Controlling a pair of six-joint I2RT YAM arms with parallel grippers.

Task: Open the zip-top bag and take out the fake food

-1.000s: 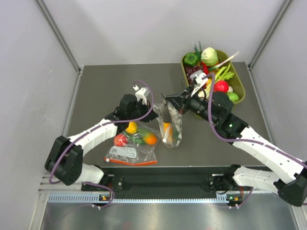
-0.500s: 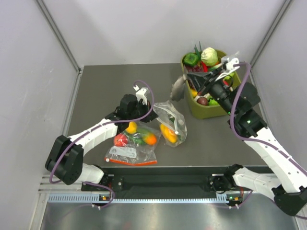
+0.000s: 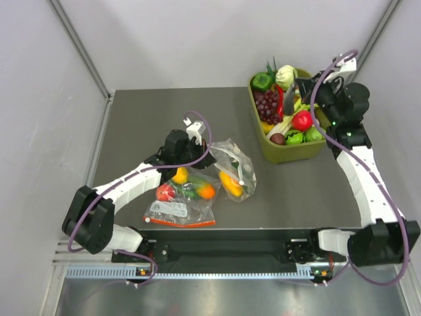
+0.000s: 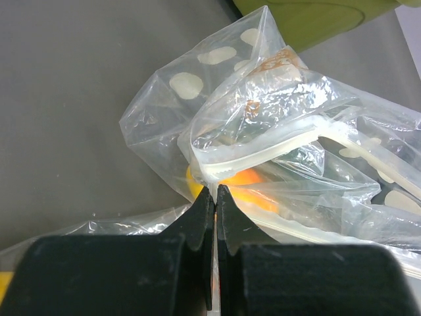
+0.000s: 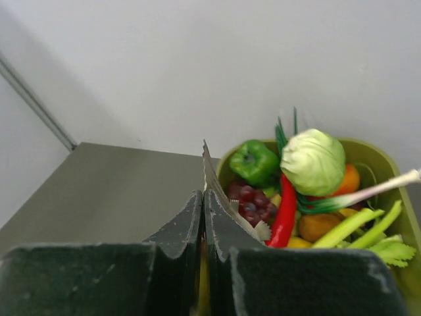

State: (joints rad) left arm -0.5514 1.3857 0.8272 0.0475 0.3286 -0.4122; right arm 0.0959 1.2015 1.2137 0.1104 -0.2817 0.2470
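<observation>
The zip-top bag, clear with white dots, lies crumpled mid-table. My left gripper is shut on the end of its white zip strip, seen close in the left wrist view. Fake food shows inside the bag, a yellow-orange fruit. My right gripper hangs over the green bin, far from the bag. It is shut on a thin grey flat piece with a saw-toothed edge.
A plain clear bag with a red-orange strip and small round fruits lies under the left arm. The green bin at the back right holds toy vegetables: cabbage, green pepper, red chilli, grapes.
My right gripper has lifted away from the dotted bag and swung right over the green bin, carrying the grey piece. The bag has slumped onto the table. The left arm has stayed put.
</observation>
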